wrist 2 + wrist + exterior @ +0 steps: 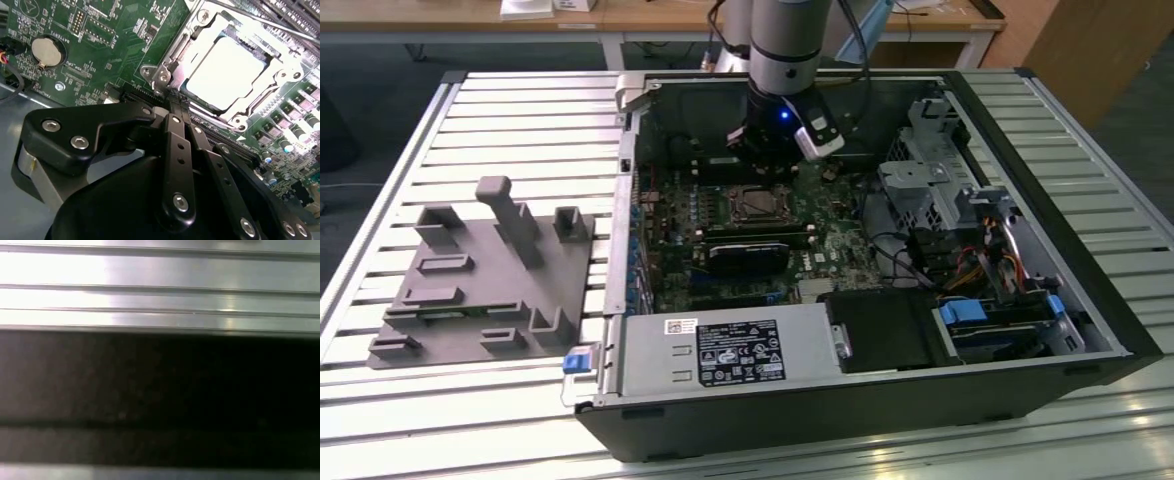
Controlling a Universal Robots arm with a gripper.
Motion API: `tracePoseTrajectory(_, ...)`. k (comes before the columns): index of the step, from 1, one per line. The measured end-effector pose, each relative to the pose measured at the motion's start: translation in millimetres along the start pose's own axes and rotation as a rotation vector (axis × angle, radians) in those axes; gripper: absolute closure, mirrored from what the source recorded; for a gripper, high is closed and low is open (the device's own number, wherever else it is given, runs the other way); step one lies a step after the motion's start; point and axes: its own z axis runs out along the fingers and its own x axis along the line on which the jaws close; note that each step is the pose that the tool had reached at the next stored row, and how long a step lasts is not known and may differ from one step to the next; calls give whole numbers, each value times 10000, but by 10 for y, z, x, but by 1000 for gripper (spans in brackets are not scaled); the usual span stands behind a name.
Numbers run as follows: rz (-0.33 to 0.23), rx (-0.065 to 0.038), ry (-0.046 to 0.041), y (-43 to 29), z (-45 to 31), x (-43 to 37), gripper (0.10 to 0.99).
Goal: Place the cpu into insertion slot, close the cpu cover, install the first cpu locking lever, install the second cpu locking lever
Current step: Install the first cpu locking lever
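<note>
The cpu (231, 74), a pale silvery square, lies in the insertion slot (165, 75) on the green motherboard. The cpu cover (280, 75), a silvery frame, lies flat around the chip. A thin metal locking lever (260, 20) runs along the socket's far side. My gripper (176, 106) has its black fingers (172, 145) pressed together, tips right at the socket's near edge, with nothing seen between them. In the exterior view the gripper (771, 150) hangs inside the open computer case, just behind the socket (757, 205).
A coin battery (46, 51) sits on the board away from the socket. The case (1067, 330) holds a black card (747, 250), drive bays and cables at the exterior view's right. A grey fixture (480, 280) stands on the slatted table (160, 270).
</note>
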Motion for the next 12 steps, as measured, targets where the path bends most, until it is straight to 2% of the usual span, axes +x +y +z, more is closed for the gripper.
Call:
tracePoseTrajectory(5,1,10,0,4,6,-5,980)
tracePoseTrajectory(10,0,9,1,12,-110,-6,980)
tracePoseTrajectory(12,-1,10,0,12,-114,-7,980)
